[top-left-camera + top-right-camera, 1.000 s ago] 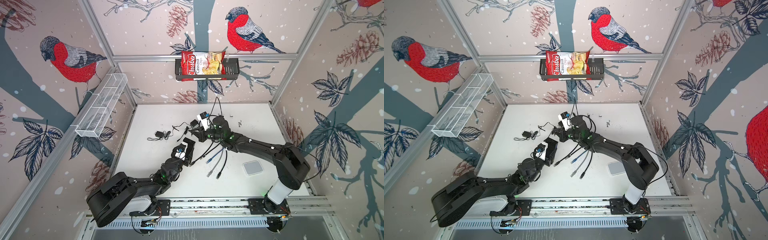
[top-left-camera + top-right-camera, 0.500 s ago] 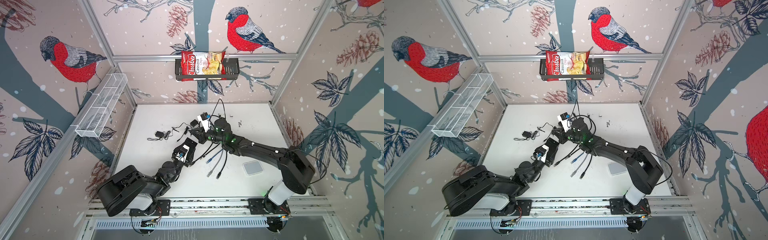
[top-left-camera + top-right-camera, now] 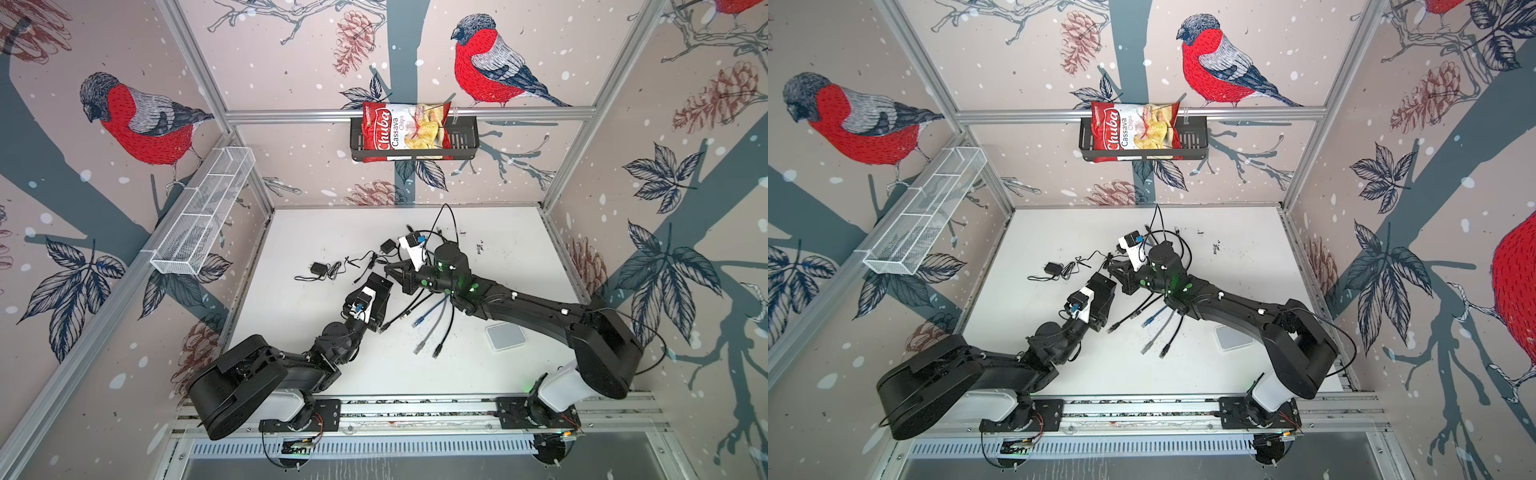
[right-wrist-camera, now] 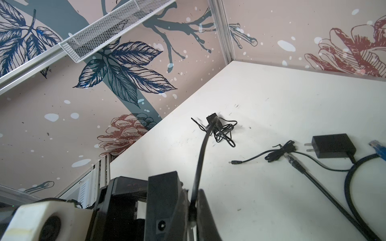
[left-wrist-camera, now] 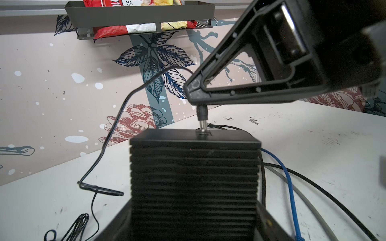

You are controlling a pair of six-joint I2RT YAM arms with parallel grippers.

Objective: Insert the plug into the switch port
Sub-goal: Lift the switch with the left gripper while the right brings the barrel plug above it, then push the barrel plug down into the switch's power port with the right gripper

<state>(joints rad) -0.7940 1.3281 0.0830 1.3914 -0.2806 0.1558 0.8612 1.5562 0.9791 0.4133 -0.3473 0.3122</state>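
Right jaws pinched shut on the plug (image 5: 201,116); left jaws grip the switch (image 5: 194,177).
Plug tip is still short of the switch's port (image 5: 203,133).

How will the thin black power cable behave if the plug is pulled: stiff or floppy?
Probably floppy: the power cable curves loosely away from the plug toward the table. Likely light, so its slack should follow without dragging the switch.

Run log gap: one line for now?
left gripper: grips black ribbed switch box | right gripper: pinches black barrel plug | tip short of port
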